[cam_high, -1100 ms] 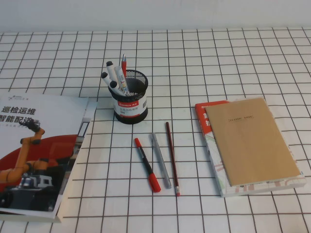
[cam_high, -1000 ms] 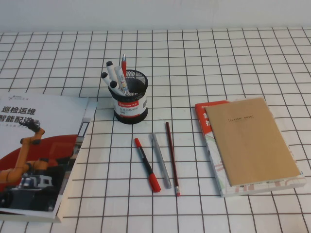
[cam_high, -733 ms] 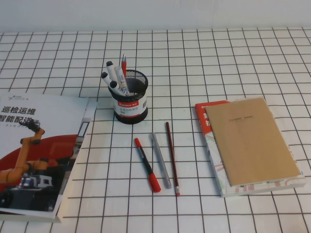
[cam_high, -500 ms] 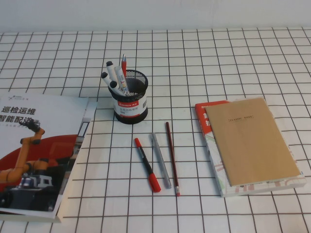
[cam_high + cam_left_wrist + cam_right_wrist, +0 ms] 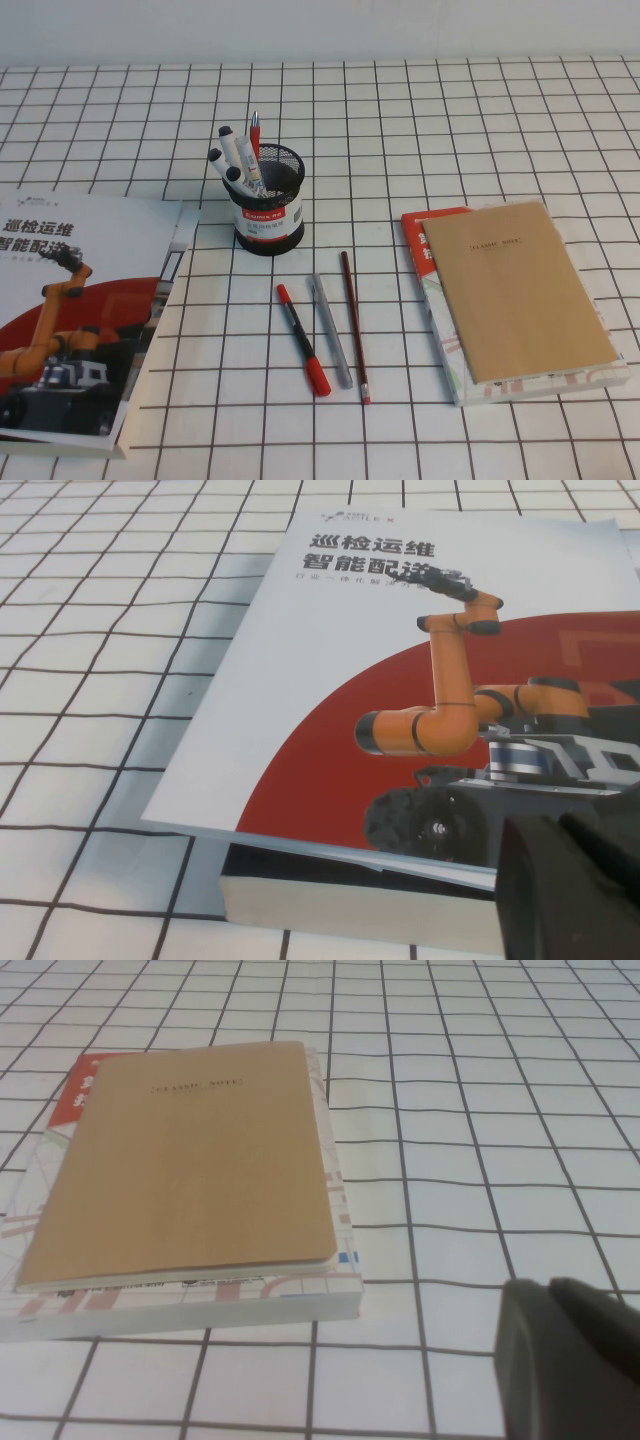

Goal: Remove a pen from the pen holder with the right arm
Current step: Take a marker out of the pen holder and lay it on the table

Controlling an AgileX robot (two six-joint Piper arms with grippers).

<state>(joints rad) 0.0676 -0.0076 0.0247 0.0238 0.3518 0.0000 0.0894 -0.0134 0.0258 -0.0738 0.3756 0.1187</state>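
A black mesh pen holder (image 5: 268, 205) stands on the gridded table, left of centre. Several pens stick out of it: white markers (image 5: 238, 160) leaning left and a red pen (image 5: 254, 132) upright. Neither gripper appears in the high view. In the right wrist view my right gripper (image 5: 552, 1290) hovers shut and empty over bare grid squares, beside the brown notebook (image 5: 200, 1160), far from the holder. In the left wrist view my left gripper (image 5: 560, 825) sits shut and empty over the near edge of the big robot book (image 5: 420, 680).
In front of the holder lie a red pen (image 5: 303, 339), a grey pen (image 5: 330, 331) and a dark red pencil (image 5: 353, 325). The brown notebook (image 5: 520, 290) rests on a red-and-white book at the right. The robot book (image 5: 80, 320) fills the front left.
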